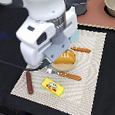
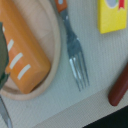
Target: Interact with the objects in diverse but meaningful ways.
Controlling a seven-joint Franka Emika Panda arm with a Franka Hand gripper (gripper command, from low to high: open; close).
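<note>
We see the white arm [image 1: 43, 32] filling the upper left and centre of the exterior view, bent down over a pale woven placemat [image 1: 94, 65] that lies on the dark worktop [image 1: 110, 98]. The tool is hidden behind the arm's own body there, and in the wrist view only a dark blurred edge shows at the left border, so we cannot tell how far it is open or whether it grips anything.

Just below the arm, near the centre of the exterior view, the orange-yellow ridged bread loaf [image 1: 66, 59] rests on a tan round plate [image 1: 56, 66]; in the wrist view the loaf [image 2: 20, 52] fills the left side, lying on the plate [image 2: 54, 65]. An orange-handled fork [image 1: 65, 74] lies just beside the plate, its metal tines [image 2: 79, 67] near the middle of the wrist view. An orange-handled knife [image 1: 82, 49] lies on the mat to the right of the loaf.

The flat yellow box with printed label [image 1: 53, 86] sits in the lower centre of the exterior view. The dark red-brown sausage [image 1: 29, 82] lies at the lower left, at the mat's edge. A grey pot [image 1: 79, 3] stands at the upper centre, and a cream-coloured bowl [image 1: 111, 5] at the upper right edge.
</note>
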